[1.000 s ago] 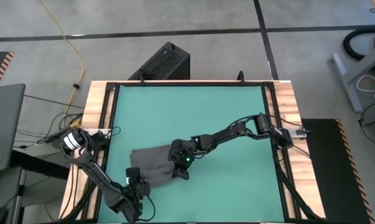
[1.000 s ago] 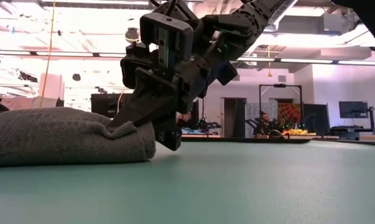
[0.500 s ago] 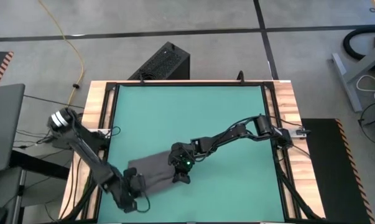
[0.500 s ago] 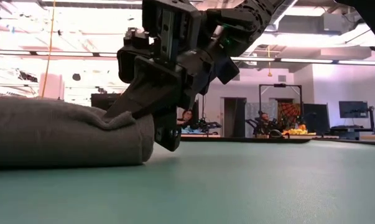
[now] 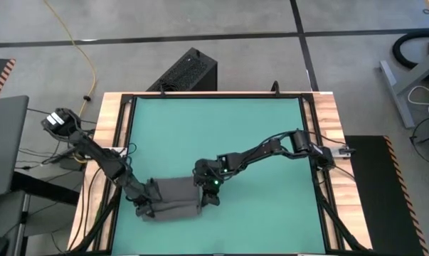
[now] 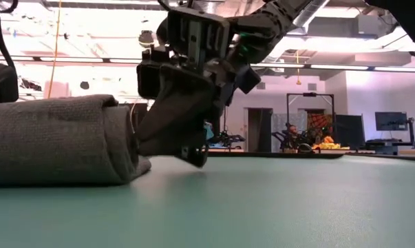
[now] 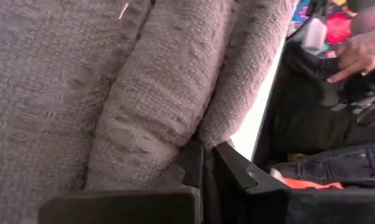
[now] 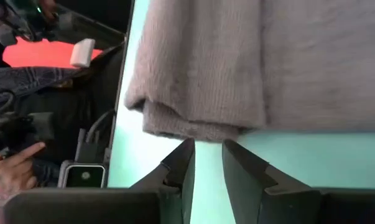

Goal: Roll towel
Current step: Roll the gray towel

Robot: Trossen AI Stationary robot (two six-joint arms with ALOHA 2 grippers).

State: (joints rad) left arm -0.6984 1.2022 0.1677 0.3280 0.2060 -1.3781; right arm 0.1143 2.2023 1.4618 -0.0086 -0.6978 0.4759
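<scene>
Towel [image 5: 173,198] rolled at table's [image 5: 271,135] near-left edge, left gripper [image 5: 144,207] clamped shut on its left end, right gripper [image 5: 208,198] slightly parted, empty at right end; keep both ends level, roll tight

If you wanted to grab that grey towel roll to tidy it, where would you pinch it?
Probably at an open end of the towel, coming in level along the table. It lies as a long roll, and its layered edges show at the ends, thin enough for a pincer. The left pincer sits at one end, the right pincer at the other.
</scene>
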